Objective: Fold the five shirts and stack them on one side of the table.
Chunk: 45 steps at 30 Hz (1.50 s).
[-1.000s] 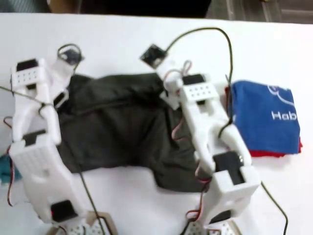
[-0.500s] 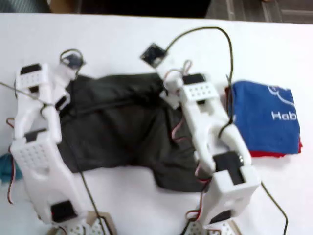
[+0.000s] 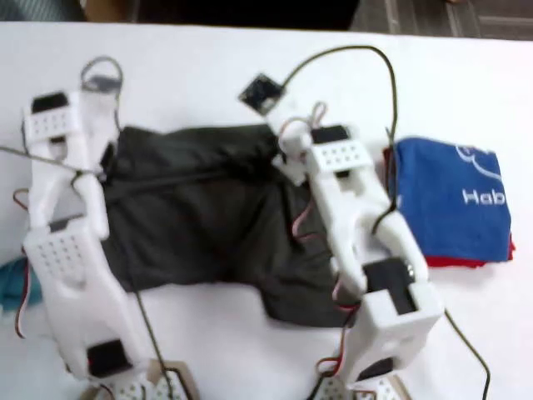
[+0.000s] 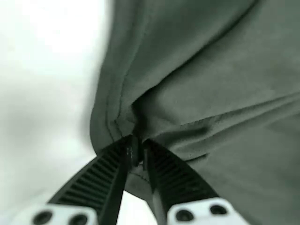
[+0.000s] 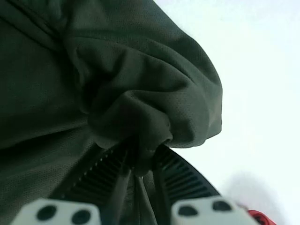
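A dark grey shirt lies spread across the middle of the table between the two arms. My left gripper is shut on a fold at the shirt's left far edge, and in the high view that arm's head stands over that corner. My right gripper is shut on a bunched fold of the shirt at its right far corner, under the right arm's head. A folded blue shirt rests on a red one at the table's right side.
A teal cloth peeks out at the left edge behind the left arm. Black cables loop over the far table. The white table has bare room along the far side and the near middle.
The left arm's head has shifted toward the far left, pulling the shirt's left edge with it. The right arm has kept still.
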Available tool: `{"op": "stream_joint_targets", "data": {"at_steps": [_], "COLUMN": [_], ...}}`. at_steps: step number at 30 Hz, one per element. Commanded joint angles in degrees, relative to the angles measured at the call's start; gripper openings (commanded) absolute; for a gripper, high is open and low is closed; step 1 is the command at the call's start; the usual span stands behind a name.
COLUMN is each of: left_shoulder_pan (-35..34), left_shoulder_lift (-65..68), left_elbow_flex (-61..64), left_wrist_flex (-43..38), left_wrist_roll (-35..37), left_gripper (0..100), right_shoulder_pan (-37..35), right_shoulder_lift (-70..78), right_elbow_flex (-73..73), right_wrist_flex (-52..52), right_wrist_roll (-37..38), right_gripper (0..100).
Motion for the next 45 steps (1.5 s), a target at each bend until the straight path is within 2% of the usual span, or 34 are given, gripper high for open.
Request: {"op": "stream_joint_targets", "data": {"at_steps": [1, 5, 13, 18, 22, 31, 34, 37, 45], "left_shoulder_pan": [1.14, -0.44, 2.02, 2.2, 0.79, -3.34, -3.96, -4.22, -4.92], "left_shoulder_lift": [-0.79, -2.64, -9.58, -6.42, -2.64, -1.85, -1.49, -1.67, -1.41], "left_elbow_flex": [-12.97, -15.78, -7.16, -0.75, -0.48, -0.57, -0.22, -0.57, 0.04], "left_wrist_flex": [9.23, 9.58, 9.41, 5.45, 3.16, 2.73, 1.05, -0.09, 0.35], "left_wrist_roll": [2.29, 2.37, 2.02, 1.85, 1.76, -1.41, -3.87, -4.04, -4.04], "left_gripper": [3, 3, 3, 3, 3, 3, 7, 10, 10], "right_shoulder_pan": [-0.13, -0.22, -1.89, -2.24, -2.15, -2.24, -2.24, -2.24, -2.24], "right_shoulder_lift": [-1.19, -5.05, -10.42, -10.33, -10.42, -10.42, -10.42, -10.42, -10.42], "right_elbow_flex": [-3.43, -7.12, -10.46, -10.46, -10.46, -10.46, -10.46, -10.46, -10.46], "right_wrist_flex": [0.57, 4.18, 7.78, 8.04, 8.04, 8.04, 8.04, 8.04, 9.19], "right_wrist_roll": [-0.09, -0.18, -0.09, -0.09, 0.0, 0.0, 0.0, -0.09, -0.09], "right_gripper": [2.2, 2.2, 2.2, 2.2, 2.2, 2.2, 2.2, 2.2, 2.2]}}
